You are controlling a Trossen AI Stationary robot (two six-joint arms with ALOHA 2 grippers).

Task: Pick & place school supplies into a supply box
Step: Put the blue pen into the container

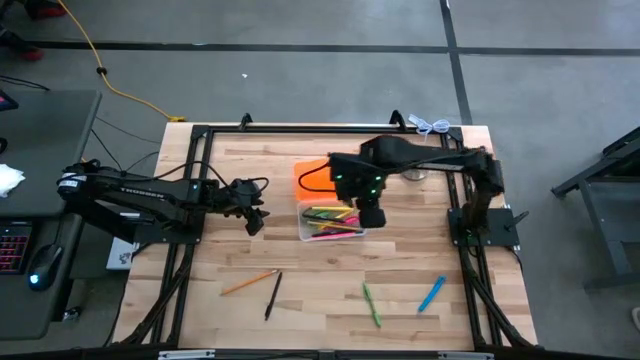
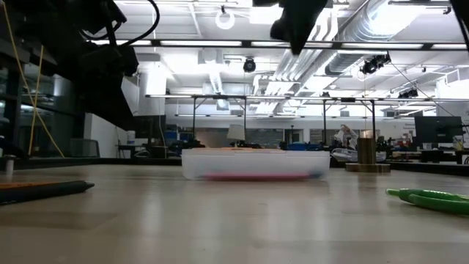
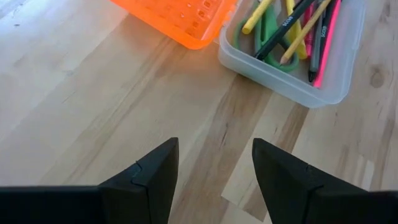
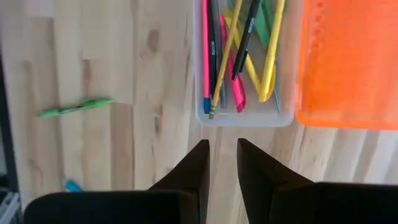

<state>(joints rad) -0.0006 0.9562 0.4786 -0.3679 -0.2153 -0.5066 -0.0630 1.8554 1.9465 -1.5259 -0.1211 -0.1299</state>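
Note:
The supply box [image 1: 330, 222], clear with an orange lid [image 1: 312, 176] lying open on its far-left side, stands mid-table and holds several pens and pencils [image 4: 239, 56]. My right gripper [image 4: 222, 149] hangs above the box's right end [image 1: 372, 215], pointing down. Its fingers are a narrow gap apart with nothing between them. My left gripper [image 3: 214, 149] waits open and empty to the left of the box [image 1: 255, 216], slanting down toward it. An orange pencil [image 1: 250, 282], a black pen [image 1: 273, 295], a green pen [image 1: 371, 303] and a blue marker [image 1: 431, 293] lie flat near the table's front.
A small metal object [image 1: 415, 172] stands behind the right arm, far right of the box. A white cable [image 1: 432, 126] lies at the table's far right corner. Black frame rails [image 1: 190, 200] run along both sides. Bare wood lies between the box and the loose pens.

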